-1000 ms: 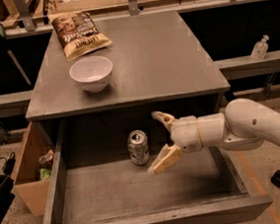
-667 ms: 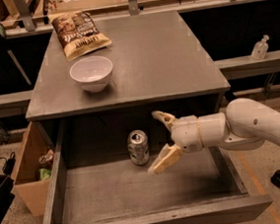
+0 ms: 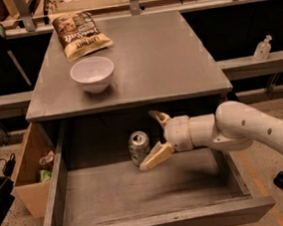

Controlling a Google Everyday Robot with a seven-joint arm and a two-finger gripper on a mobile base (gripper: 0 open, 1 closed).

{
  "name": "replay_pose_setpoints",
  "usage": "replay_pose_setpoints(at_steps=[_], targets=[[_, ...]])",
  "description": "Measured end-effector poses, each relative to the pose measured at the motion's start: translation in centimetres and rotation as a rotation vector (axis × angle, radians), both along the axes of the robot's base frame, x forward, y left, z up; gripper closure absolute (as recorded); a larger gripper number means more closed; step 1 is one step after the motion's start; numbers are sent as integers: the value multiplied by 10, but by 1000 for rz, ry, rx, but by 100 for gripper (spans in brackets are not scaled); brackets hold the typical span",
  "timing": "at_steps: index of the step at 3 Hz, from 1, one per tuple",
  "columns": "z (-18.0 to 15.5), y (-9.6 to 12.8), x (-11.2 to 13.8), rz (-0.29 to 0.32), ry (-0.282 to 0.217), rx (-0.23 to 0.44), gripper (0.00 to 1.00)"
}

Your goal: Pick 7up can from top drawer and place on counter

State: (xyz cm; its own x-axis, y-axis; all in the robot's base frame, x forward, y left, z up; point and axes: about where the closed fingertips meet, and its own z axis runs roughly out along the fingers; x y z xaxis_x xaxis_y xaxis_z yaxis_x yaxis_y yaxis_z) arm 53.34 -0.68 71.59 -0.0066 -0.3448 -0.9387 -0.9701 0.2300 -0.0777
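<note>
1. Since the earlier frame, the white two-finger gripper (image 3: 149,139) has edged slightly closer to the small silvery 7up can (image 3: 139,147). The can itself has not shifted.
2. The jaws are spread wide and hold nothing. The can stands upright just ahead of the fingertips, at the back of the wide grey wooden top drawer (image 3: 139,192).
3. Advice: advance until the can sits fully between the fingers, close at mid-body, then lift straight up. The broad grey wooden counter (image 3: 171,57) overhangs just above the gripper.
4. Whether the lower finger already touches the can's base cannot be told.
5. The can's label is too dim to read.
6. The arm is cut off at the right edge.
</note>
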Motion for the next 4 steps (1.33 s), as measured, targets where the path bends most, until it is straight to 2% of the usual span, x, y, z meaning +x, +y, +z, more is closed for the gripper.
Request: replay_pose_setpoints(at_steps=[2, 3, 4], targets=[[-33, 4, 17, -39, 23, -26, 0], [-46, 8, 20, -31, 21, 9, 13], [-52, 21, 19, 11, 0, 98, 38]])
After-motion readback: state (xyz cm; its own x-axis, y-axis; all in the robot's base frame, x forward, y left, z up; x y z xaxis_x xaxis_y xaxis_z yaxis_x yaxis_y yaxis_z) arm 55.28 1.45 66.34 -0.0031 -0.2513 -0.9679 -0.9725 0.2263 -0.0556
